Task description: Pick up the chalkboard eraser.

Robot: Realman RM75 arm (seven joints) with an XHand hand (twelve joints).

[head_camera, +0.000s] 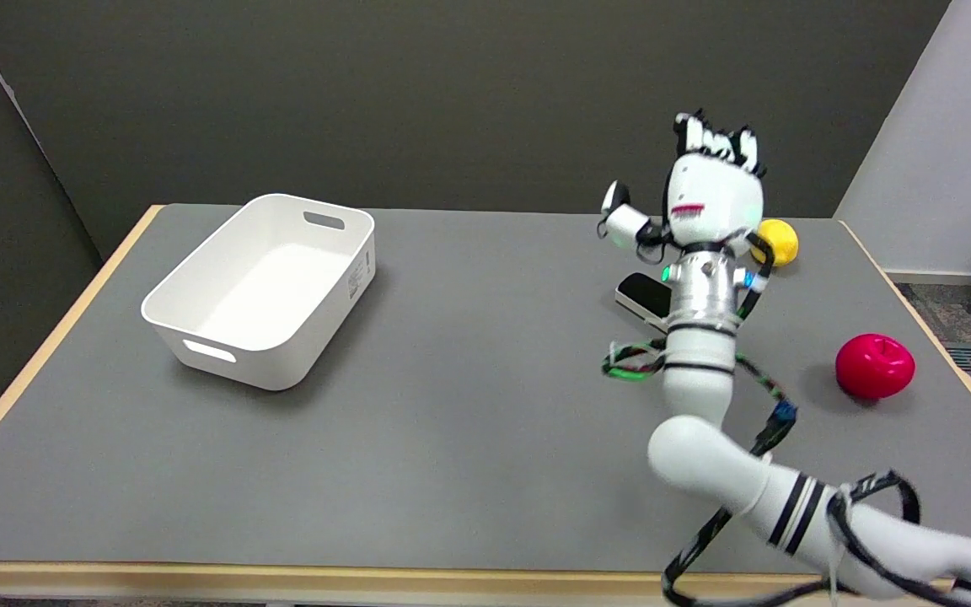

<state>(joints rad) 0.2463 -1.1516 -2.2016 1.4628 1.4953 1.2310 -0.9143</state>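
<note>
Right hand [709, 198] hung empty with fingers spread above the chalkboard eraser [644, 296], whose right end its wrist hid; bare counter [485, 396] stretched leftward to the white bin [262, 287].

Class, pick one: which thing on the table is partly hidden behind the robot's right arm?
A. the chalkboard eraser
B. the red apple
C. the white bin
A: only the left end of the chalkboard eraser shows beside the wrist of the right arm; the other two things are in full view.
</note>
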